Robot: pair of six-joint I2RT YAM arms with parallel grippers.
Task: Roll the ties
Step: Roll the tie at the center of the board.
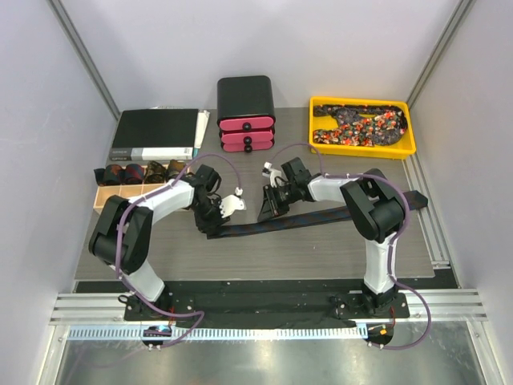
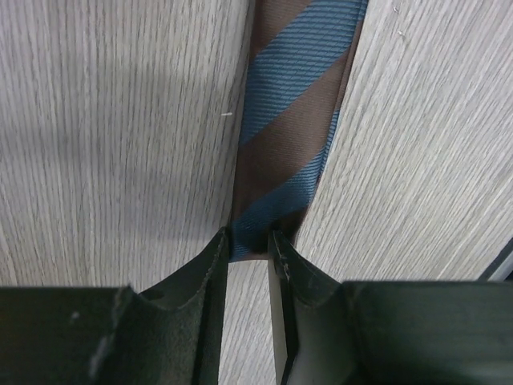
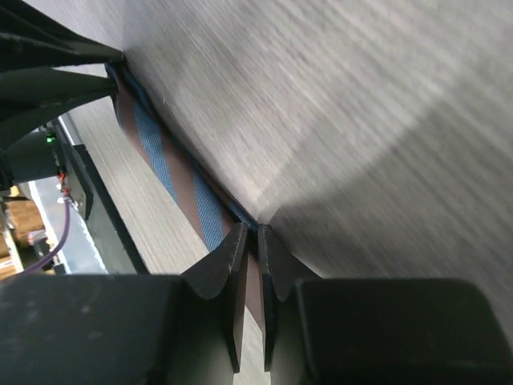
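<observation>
My left gripper (image 2: 250,241) and right gripper (image 3: 251,233) each pinch the striped tie (image 1: 296,218), which lies flat and unrolled on the table (image 1: 321,253); several coils (image 1: 136,172) sit finished at the far left, and loose ties (image 1: 357,124) wait in the yellow tray (image 1: 362,152).

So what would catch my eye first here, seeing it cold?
One brown-and-blue striped tie lying across the middle of the table, pinched by the left gripper at its left end and the right gripper further along. Then the bright yellow tray of speckled ties, far right corner.
</observation>
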